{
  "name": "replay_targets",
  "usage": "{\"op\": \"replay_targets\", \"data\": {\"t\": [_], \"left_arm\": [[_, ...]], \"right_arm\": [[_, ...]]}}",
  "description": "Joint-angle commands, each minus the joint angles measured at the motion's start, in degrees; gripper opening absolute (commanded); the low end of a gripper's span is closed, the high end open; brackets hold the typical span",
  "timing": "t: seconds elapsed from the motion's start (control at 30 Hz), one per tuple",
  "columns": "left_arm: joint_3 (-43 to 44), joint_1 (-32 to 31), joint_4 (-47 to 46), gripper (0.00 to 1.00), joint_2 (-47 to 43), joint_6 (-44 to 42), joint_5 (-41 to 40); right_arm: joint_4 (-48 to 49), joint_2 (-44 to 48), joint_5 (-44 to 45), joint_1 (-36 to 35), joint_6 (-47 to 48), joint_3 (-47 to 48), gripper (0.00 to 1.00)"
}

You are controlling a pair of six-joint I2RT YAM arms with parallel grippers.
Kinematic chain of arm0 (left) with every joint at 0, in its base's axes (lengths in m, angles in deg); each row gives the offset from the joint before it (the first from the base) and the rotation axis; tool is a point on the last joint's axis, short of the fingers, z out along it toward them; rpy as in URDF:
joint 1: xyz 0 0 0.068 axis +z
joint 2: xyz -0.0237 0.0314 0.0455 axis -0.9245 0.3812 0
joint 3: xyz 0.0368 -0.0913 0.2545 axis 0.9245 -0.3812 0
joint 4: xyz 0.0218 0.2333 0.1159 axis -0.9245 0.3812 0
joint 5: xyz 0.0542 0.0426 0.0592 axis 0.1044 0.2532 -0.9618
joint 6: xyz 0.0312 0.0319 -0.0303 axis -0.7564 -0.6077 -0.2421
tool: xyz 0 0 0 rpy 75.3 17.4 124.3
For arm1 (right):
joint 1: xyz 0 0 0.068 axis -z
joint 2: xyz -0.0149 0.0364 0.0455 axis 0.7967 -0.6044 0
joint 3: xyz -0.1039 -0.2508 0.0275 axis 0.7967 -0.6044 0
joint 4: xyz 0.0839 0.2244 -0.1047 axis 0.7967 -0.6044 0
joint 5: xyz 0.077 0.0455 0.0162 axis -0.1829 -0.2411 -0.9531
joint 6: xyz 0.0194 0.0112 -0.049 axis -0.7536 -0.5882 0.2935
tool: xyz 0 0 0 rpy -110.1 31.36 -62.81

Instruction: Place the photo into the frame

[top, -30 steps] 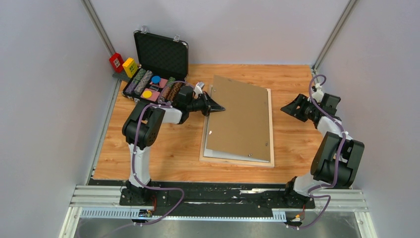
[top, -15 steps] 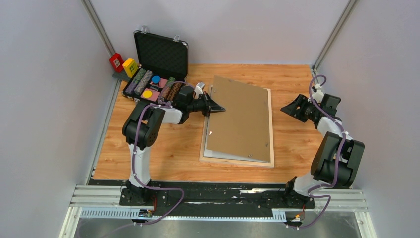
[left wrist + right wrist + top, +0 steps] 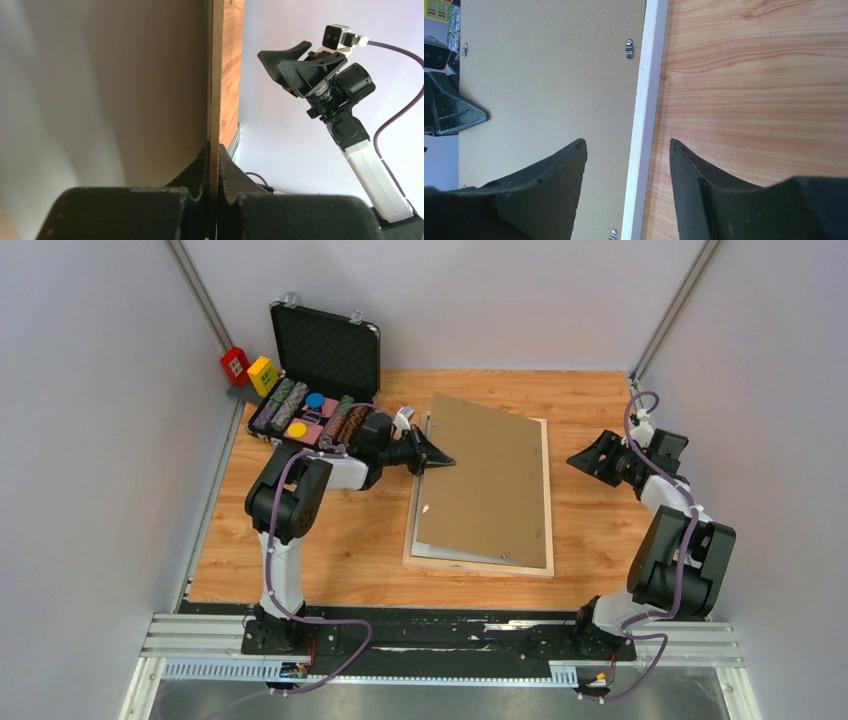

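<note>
close by on the table (image 3: 330, 540) lies the frame (image 3: 478, 569), back up. the left gripper (image 3: 446, 458) pinches the edge of the brown board (image 3: 485, 480), tilting it over the frame. the right gripper (image 3: 626, 143) hangs open beside. the photo is hidden, maybe under the brown board; closing up is left.
</note>
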Motion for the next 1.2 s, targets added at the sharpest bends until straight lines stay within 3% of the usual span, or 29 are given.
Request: {"op": "replay_targets", "data": {"t": [0.0,1.17], "left_arm": [[0.05,-0.95,0.02,0.00,-3.91,-1.08,0.79],[1.28,-1.37,1.32,0.00,-1.42,-1.93,0.83]], "right_arm": [[2.72,0.31,-1.23,0.32,0.29,-0.01,0.60],[2.72,-0.12,-1.33,0.49,0.41,-0.27,0.60]]}}
